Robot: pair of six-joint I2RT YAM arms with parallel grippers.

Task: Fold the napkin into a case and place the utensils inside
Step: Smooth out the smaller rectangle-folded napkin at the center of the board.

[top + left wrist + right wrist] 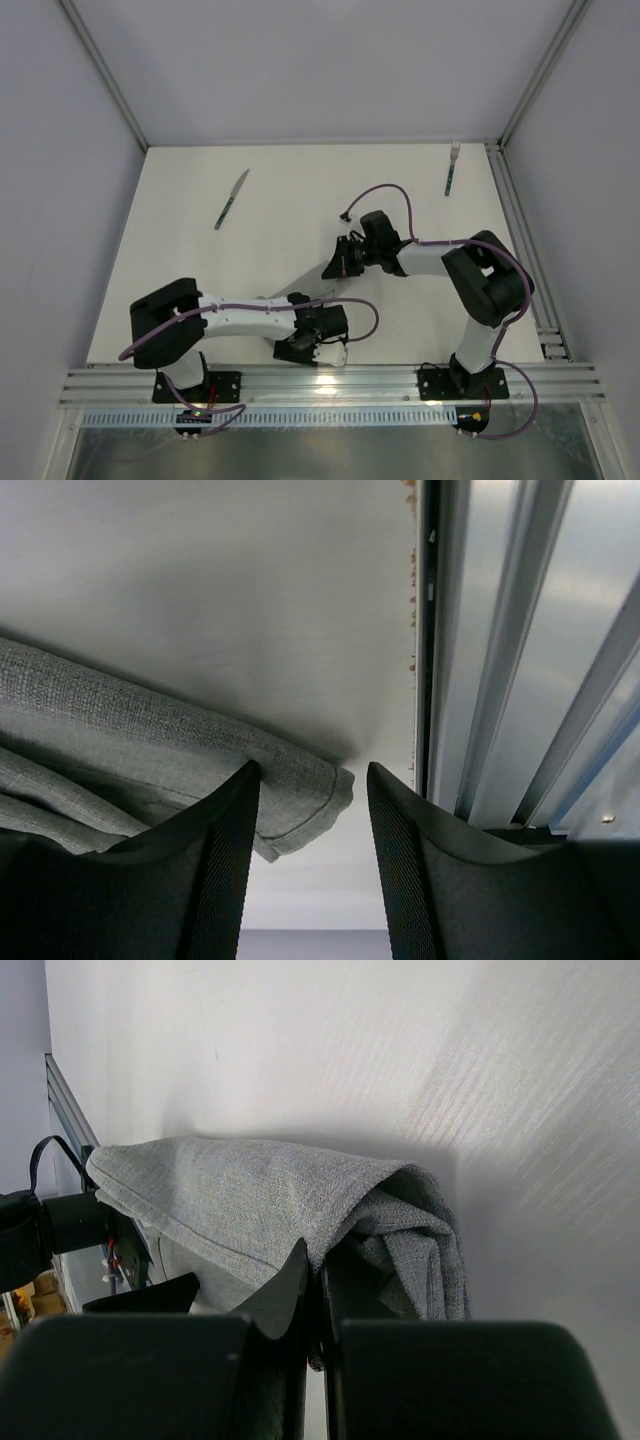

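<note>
White table (290,200) status: we have the napkin (250,1200) bunched mid-fold at front centre, right gripper (315,1260) clamped on it, left gripper (312,772) parted around its corner; case unformed, knife (231,199) and fork (452,168) far back.

In the left wrist view the napkin (150,740) runs off the left edge, and its lower folds vanish behind the dark finger (215,880) of the left gripper (312,780), so its full extent cannot be told. In the right wrist view the closed fingers (280,1310) of the right gripper (312,1270) cover the spot where they meet the napkin, and its bottom edge hangs out of sight behind them. From above, the napkin is too pale against the table (300,200) to trace, and the knife (231,199) and fork (452,167) are too small for detail.
</note>
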